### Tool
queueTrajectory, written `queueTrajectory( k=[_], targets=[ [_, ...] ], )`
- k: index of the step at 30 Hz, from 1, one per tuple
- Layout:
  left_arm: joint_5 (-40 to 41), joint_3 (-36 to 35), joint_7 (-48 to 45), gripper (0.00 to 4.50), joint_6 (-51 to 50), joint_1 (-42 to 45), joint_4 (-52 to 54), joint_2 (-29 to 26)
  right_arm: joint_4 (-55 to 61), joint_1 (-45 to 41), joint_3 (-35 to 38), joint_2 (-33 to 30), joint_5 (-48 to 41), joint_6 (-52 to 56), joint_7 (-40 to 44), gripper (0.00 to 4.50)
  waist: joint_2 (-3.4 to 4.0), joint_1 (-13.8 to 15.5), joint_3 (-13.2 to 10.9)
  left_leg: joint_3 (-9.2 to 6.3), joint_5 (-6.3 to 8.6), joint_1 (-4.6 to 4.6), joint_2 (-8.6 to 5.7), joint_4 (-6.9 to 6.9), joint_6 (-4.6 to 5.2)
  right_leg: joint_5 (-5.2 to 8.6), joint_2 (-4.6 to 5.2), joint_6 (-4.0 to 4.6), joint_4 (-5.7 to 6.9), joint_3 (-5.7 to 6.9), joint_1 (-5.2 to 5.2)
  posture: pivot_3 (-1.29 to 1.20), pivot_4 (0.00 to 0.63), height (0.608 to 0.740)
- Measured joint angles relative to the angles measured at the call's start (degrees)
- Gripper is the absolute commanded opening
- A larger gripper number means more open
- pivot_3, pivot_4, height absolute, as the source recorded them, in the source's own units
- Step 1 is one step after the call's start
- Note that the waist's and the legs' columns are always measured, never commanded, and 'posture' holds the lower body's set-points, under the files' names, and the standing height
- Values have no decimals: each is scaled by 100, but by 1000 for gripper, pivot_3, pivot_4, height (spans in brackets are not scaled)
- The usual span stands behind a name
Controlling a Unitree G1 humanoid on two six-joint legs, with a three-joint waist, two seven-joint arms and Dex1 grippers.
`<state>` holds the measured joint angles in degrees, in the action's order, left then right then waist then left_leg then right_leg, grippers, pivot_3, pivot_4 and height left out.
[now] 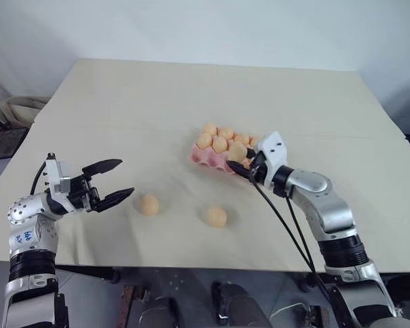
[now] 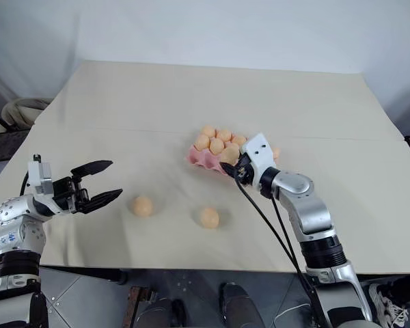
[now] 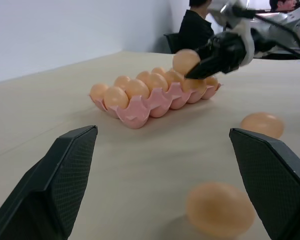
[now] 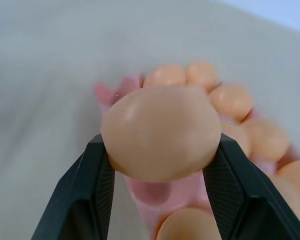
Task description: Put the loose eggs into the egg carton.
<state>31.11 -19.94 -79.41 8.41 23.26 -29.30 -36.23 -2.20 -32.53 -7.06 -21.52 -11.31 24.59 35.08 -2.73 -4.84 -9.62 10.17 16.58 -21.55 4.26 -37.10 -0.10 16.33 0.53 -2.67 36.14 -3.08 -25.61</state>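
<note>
Two loose eggs lie on the beige table, one to the left and one nearer the middle. The pink egg carton sits beyond them with several eggs in its cups. My right gripper is shut on a third egg, held just above the carton's near edge; from the head it appears over the middle of the carton's front row. My left gripper hovers open over the table's left part, pointing toward the left egg, nothing between its fingers.
The table's front edge runs just below the loose eggs. A light bag lies on the floor off the table's left side. A person in dark clothes sits off the table's right side.
</note>
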Motion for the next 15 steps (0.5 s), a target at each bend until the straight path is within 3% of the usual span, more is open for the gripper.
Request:
queueTrajectory(
  k=[8, 15],
  targets=[
    [25, -122, 149, 4500, -4, -313, 310, -5, -619, -320, -152, 208, 199, -362, 70, 2147, 0, -18, 0, 5, -4, 6, 5, -2, -11, 0, -2, -2, 10, 0, 0, 0, 150, 740],
    [28, -148, 246, 4500, -19, -370, 410, -5, -743, -366, -152, 207, 244, -427, 163, 4475, 1, -9, 0, 1, -7, 6, 4, -2, -13, 0, 0, -2, 15, 2, 0, 0, 150, 740]
  ],
)
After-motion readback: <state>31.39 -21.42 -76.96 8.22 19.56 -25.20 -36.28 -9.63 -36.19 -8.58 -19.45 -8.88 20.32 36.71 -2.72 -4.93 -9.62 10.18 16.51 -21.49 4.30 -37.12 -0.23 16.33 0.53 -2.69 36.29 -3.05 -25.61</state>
